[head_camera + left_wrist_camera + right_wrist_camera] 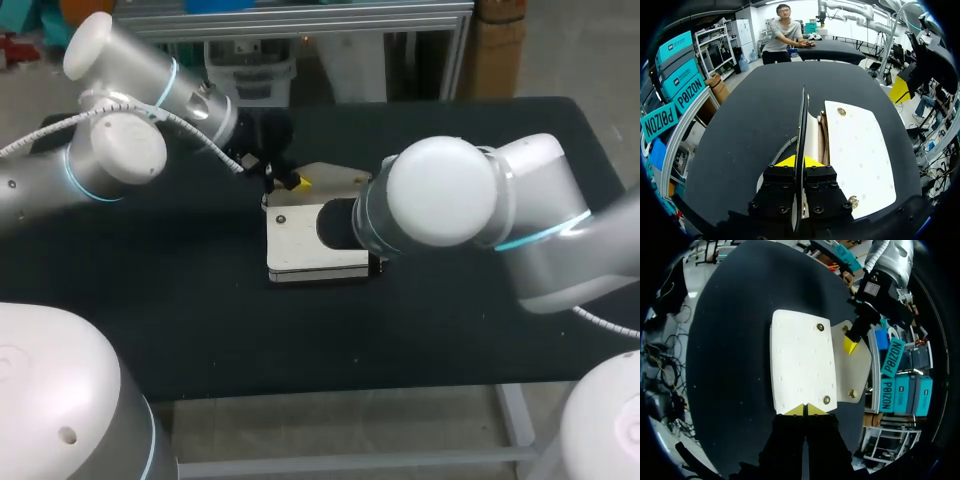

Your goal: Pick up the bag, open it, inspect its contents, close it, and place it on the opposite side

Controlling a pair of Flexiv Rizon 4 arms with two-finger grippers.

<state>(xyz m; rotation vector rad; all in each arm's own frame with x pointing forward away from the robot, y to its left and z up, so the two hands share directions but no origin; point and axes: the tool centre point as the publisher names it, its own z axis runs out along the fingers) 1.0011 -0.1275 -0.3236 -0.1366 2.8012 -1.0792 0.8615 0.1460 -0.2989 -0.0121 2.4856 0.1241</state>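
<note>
Right arm (440,190): comes in from the right side and hangs over the right half of the bag (800,360), hiding that part in the head view.
Right gripper (805,410): yellow tips closed against each other at the middle of the bag's nearest edge. Whether they pinch any of the material cannot be told.
Bag: cream, lying flat at the middle of the black table (200,300), with two brass studs (820,327) along the side toward the flap (801,125).
Flap: folded open off the body, raised and standing on edge.
Left gripper (799,161): clamped on the flap's rim, one finger on each face.
Left arm (110,150): comes in from the left, beyond the bag.
</note>
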